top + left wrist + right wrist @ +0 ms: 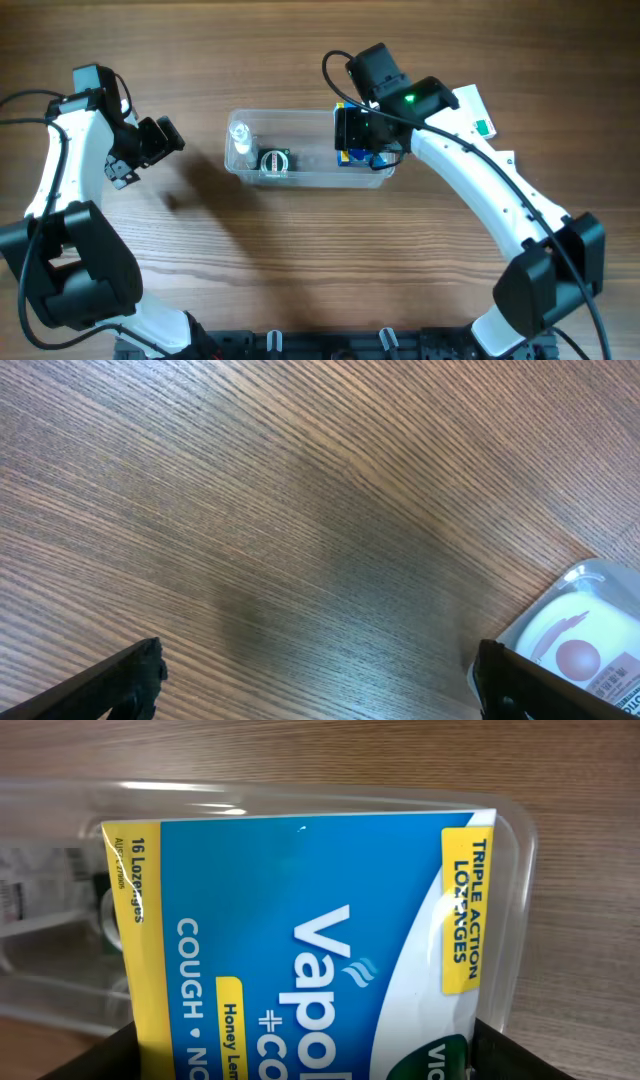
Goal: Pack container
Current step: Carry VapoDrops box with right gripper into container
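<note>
The clear plastic container (308, 182) lies mid-table. It holds a small clear bottle (241, 135) at its left end and a round dark item (274, 160) beside it. My right gripper (358, 132) is shut on a blue and yellow lozenge box (300, 920), held in the container's right end (515, 830). The box also shows in the overhead view (352, 155). My left gripper (160, 140) is open and empty, left of the container. In the left wrist view its fingers (320, 680) are spread over bare wood, with a clear corner and white label (575, 645) at lower right.
White cards or packets (475, 105), one with a green mark, lie on the table behind the right arm. The wooden table (300, 270) stretches bare in front of the container. Cables run along both arms.
</note>
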Available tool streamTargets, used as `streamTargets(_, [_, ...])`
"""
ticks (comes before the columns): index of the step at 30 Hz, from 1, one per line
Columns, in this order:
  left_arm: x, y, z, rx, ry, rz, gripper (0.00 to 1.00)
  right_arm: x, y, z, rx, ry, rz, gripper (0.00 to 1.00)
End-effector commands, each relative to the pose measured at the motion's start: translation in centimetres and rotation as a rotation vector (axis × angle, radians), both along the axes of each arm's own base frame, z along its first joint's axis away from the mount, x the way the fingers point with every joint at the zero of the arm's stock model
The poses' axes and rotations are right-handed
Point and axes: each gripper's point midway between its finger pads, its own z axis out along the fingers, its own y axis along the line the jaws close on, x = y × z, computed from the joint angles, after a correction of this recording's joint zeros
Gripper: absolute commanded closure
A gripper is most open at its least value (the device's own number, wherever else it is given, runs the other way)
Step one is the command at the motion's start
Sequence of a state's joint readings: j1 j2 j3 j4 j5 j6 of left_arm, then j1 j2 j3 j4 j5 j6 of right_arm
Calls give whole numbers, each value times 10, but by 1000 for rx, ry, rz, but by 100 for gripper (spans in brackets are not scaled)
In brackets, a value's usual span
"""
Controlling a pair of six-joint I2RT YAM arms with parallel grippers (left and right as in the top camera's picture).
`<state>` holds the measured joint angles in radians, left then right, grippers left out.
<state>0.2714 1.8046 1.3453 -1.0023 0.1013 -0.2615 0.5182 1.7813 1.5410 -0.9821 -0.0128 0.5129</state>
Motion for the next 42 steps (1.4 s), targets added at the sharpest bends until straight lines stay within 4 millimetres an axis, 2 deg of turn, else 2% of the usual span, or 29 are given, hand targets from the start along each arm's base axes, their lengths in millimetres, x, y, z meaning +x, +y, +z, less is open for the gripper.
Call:
streamTargets(1, [-1, 1, 7, 6, -17, 11, 0, 12, -4, -12, -42, -7, -61, 24])
streamTargets(14, [-1, 1, 7, 6, -18, 11, 0, 15, -10, -58, -128, 65, -68, 24])
streamTargets(22, [-1, 1, 7, 6, -18, 11, 0, 17, -13, -62, -154, 61, -66, 23])
streamTargets(24, [-1, 1, 7, 6, -17, 11, 0, 17, -13, -62, -157, 61, -53, 17])
streamTargets(27, [-1, 1, 7, 6, -18, 11, 0, 17, -13, -62, -164, 60, -33, 1])
streamTargets(32, [-1, 1, 7, 6, -18, 11, 0, 17, -13, -61, -163, 58, -29, 1])
streamTargets(36, [-1, 1, 7, 6, -18, 11, 0, 17, -4, -56, -118, 62, 0, 7])
streamTargets(39, [-1, 1, 7, 6, -18, 11, 0, 18, 5, -45, -76, 53, 29, 16])
streamTargets(41, [-1, 1, 7, 6, -17, 11, 0, 16, 14, -42, -25, 65, 49, 35])
streamTargets(42, [-1, 1, 7, 6, -18, 11, 0, 15, 20, -42, 2, 71, 58, 50])
